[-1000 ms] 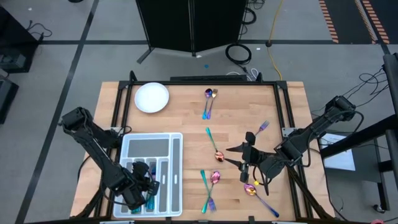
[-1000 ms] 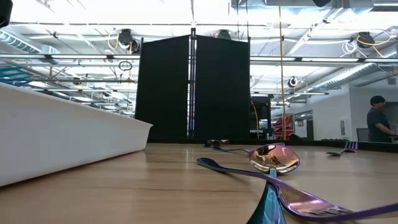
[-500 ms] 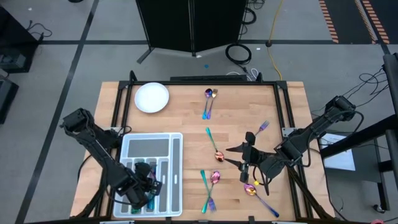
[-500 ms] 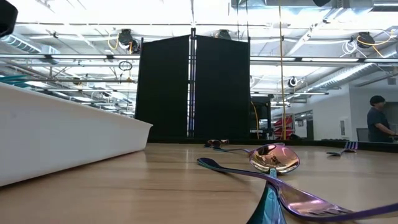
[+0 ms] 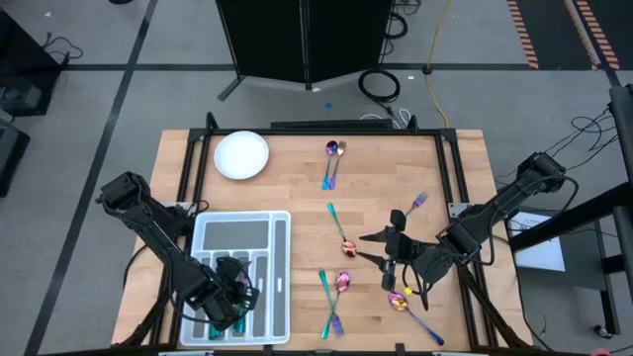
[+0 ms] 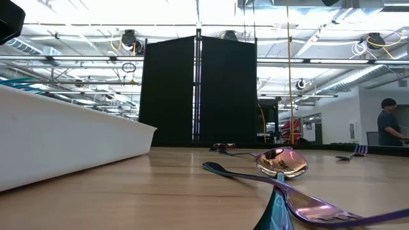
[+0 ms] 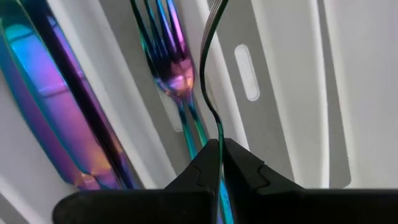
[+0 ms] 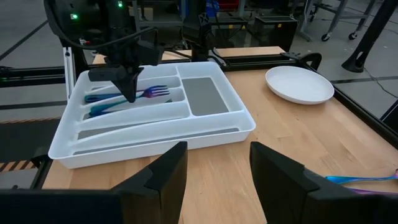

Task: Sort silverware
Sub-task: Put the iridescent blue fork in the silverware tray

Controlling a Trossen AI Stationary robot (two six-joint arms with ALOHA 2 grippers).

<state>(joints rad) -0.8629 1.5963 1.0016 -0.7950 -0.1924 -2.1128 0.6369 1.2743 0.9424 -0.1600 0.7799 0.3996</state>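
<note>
Knives, one fork (image 7: 177, 74) in tray (image 7: 280, 93), left claw (image 7: 219, 152) pinching a third utensil (image 7: 203, 56), right claw (image 8: 217, 168) spread open.

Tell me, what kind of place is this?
Probably a robotics lab or workshop: exposed ceiling pipes and lights, loose cables on the grey floor, and a wooden workbench flanked by two dark robot arms.

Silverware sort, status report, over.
Left tool over tray, shut on thin piece. Right tool open, waiting mid-table. Fork in slot; nothing blocking.
</note>
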